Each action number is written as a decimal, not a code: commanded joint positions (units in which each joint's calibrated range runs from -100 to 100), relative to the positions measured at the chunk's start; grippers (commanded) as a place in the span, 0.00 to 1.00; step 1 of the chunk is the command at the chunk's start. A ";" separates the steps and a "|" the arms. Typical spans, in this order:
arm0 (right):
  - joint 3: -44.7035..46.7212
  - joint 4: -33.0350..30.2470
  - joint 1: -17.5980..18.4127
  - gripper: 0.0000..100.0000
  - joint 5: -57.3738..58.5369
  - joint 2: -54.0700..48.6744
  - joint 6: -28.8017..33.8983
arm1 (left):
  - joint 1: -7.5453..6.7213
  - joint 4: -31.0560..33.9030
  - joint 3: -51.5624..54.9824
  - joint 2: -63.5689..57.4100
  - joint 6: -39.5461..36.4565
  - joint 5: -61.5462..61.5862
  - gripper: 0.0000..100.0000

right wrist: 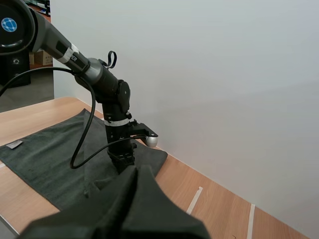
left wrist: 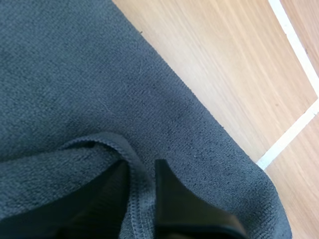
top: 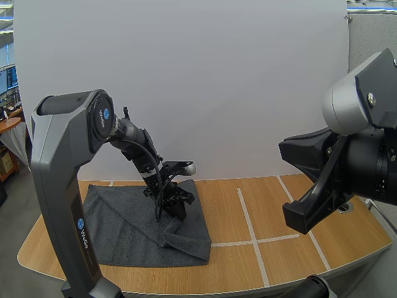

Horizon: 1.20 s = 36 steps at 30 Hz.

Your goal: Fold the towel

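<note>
The left claw (left wrist: 141, 168) is clamped on the dark grey towel (top: 124, 217). Its two black fingers pinch the stitched edge (left wrist: 139, 214) between them, and that bit of cloth is bunched up off the rest.

In the high view, the towel lies in the lower left of the frame on the wooden table (top: 298, 248). Most of it is spread out flat. Only the part near the towel's right side is pulled up, where the left claw holds it, and a little ridge of cloth runs down from there toward the lower right corner of the towel. White tape lines (top: 247, 217) cross the table to the right of the towel, and one meets its edge and runs under it.

The right claw (right wrist: 135, 172) has its fingers pressed together on nothing. It hangs well away from the towel, looking across at the left arm.

So the fold looks only just begun (one grab, no fold laid down yet). It seems the held side has to be carried over to the other side of the towel, set down so the edges meet, and then let go. No part of the towel lies neatly doubled over so far.
</note>
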 commanded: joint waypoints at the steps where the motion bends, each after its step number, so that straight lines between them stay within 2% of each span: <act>1: 0.07 -0.76 0.07 0.00 0.00 -0.49 0.07 | -0.20 -0.98 0.02 -0.17 0.38 1.33 0.08; 3: 0.07 -0.76 0.07 0.00 0.00 -0.49 0.07 | -0.20 -0.98 0.02 -0.17 0.38 1.54 0.00; 12: 0.07 -0.76 0.07 0.00 0.00 -0.49 0.07 | -0.12 -0.09 0.02 -0.92 0.38 7.82 0.00; 28: 0.07 -0.75 0.07 0.00 0.00 -0.49 -0.03 | 0.09 3.82 2.11 -12.09 -1.91 13.62 0.00; 32: 0.07 -0.75 0.07 0.00 0.00 -0.49 -0.21 | 1.95 5.15 5.10 -13.74 -1.81 13.62 0.00; 36: 0.07 -0.22 0.07 0.00 0.00 -0.49 -0.22 | 5.07 6.07 8.10 -15.87 -0.48 13.62 0.00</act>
